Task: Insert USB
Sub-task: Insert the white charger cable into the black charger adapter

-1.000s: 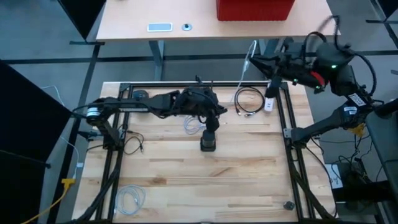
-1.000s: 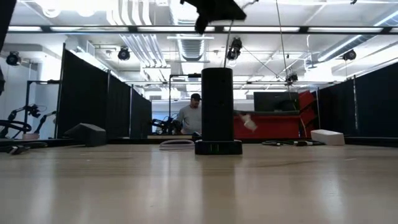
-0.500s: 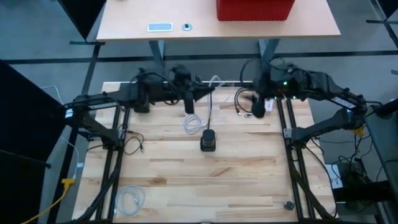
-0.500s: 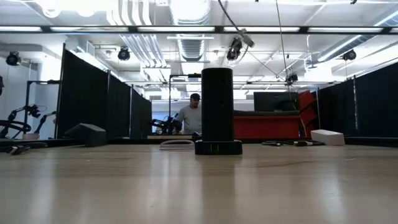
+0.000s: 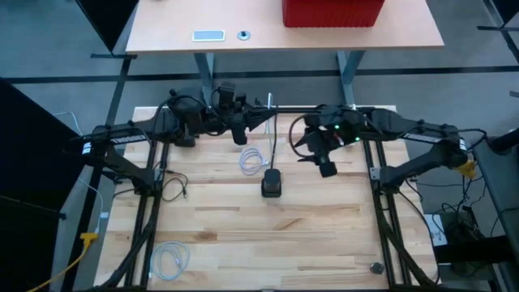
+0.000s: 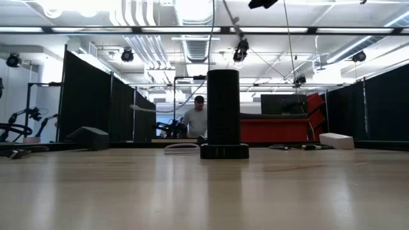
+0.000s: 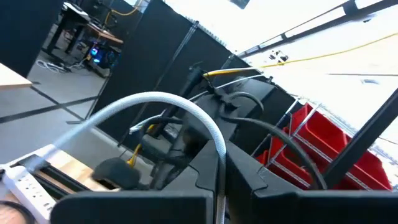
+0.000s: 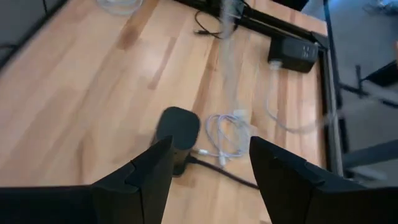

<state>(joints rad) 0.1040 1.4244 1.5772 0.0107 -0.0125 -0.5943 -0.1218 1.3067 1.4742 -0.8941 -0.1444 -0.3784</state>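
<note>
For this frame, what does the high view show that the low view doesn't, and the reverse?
Only the high view shows both arms: the left gripper, shut on a white cable, and the open right gripper above the back of the table. It also shows a coiled cable near the front left corner. Only the low view shows the room behind, with a person and black curtains. Both show the black tower standing upright mid-table.

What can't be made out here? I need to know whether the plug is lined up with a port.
The cable plug: left wrist view, hidden behind the left hand; high view, too small.
The tower ports: low view, too dark and small; high view shows only its top.
The hanging cable: right wrist view, blurred.
</note>
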